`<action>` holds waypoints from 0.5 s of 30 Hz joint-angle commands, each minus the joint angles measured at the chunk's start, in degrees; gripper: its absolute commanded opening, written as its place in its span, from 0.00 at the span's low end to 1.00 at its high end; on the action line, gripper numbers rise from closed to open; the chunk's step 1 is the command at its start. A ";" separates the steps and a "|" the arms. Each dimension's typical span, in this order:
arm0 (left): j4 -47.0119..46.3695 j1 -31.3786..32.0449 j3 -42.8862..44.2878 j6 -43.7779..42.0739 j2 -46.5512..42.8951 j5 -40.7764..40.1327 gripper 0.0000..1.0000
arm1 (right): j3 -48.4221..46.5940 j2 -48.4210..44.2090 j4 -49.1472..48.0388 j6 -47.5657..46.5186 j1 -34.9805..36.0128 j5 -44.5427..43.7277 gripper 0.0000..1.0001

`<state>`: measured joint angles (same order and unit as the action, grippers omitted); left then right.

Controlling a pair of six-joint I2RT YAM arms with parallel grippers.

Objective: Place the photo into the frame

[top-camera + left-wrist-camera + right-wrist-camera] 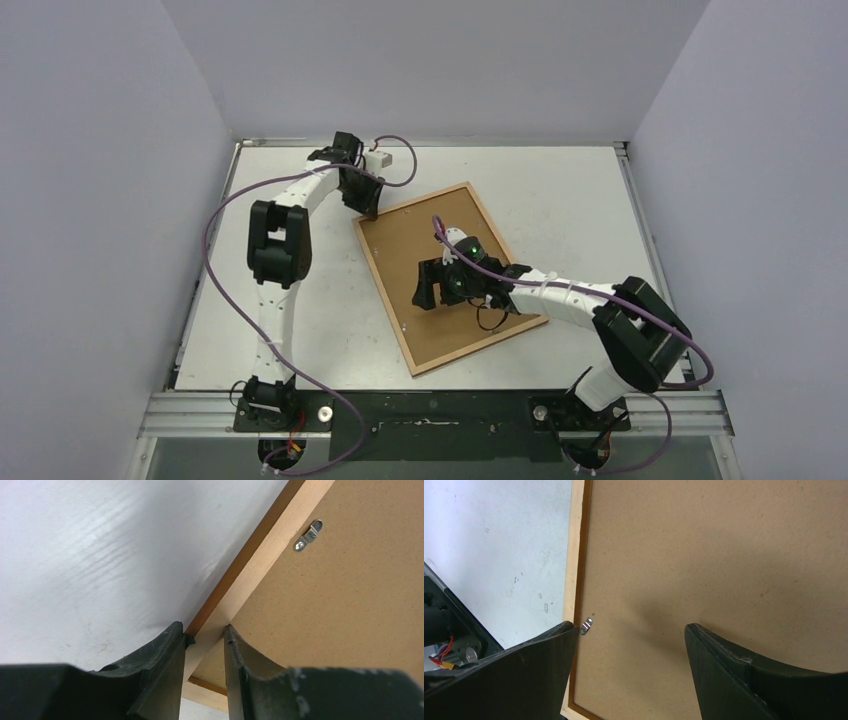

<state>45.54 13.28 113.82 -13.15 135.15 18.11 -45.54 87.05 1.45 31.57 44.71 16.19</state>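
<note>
White table; frame face-down, left gripper astride its edge

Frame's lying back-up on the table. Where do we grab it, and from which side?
Grip the frame by its thin rail near the far-left corner, from above, one finger outside, one inside. It lies flat with the backing filling the middle, so only the narrow rail fits between fingers; the left gripper straddles it there.
</note>
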 commanded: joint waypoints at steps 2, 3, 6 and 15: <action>-5.22 -2.78 3.24 1.41 2.31 -8.87 0.24 | -2.19 2.34 -6.69 -0.12 0.02 1.68 0.79; -5.28 -2.88 3.56 1.81 2.41 -9.10 0.24 | -2.25 2.68 -7.23 -0.04 0.01 2.05 0.79; -5.35 -3.00 4.32 2.23 2.75 -9.54 0.23 | -2.97 3.91 -8.44 -0.02 0.10 3.53 0.79; -5.11 -3.24 5.18 3.83 3.46 -9.67 0.21 | -1.59 6.87 -13.40 2.78 0.05 9.69 0.77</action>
<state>43.13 10.87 117.34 -11.25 136.86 12.10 -46.85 93.38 -5.63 32.53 44.71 21.91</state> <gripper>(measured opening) 0.285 0.775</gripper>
